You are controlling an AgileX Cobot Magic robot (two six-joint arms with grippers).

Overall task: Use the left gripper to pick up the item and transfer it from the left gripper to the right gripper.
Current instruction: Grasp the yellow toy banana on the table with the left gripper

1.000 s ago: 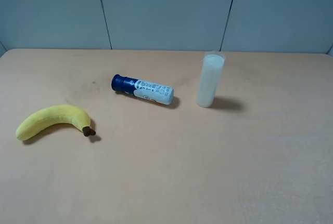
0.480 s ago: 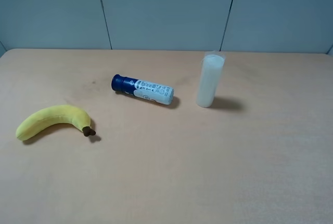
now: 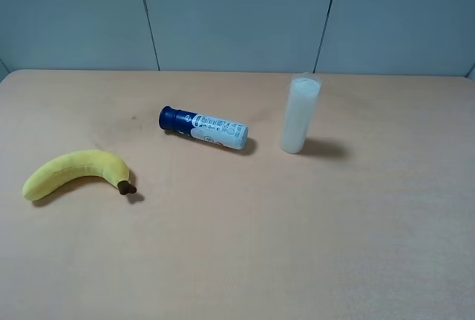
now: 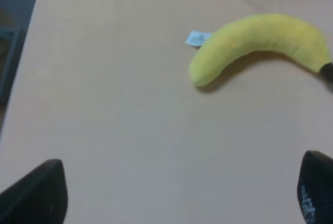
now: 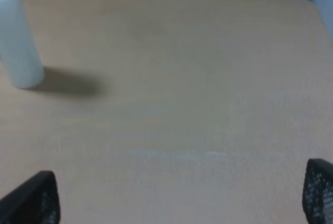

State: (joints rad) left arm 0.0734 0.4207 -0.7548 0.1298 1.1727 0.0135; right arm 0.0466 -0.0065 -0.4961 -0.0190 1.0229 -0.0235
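My left gripper (image 4: 174,193) hangs above the table (image 3: 297,246) with its jaws spread wide and nothing between them. The banana (image 4: 260,39) lies flat on the table, apart from both fingertips. It is at the table's left side, its dark stem end toward the middle, with a small white tag (image 4: 197,38) at its edge. To its right the bottle (image 3: 204,128) lies on its side, blue cap on and pointing left. Its white body is opaque, so I cannot tell what it holds. Further right, well apart, the cylinder (image 3: 300,114) stands upright, milky white almost to its top. I cannot tell its contents. My right gripper (image 5: 174,195) is wide open and empty over bare table, with the cylinder off to one side.
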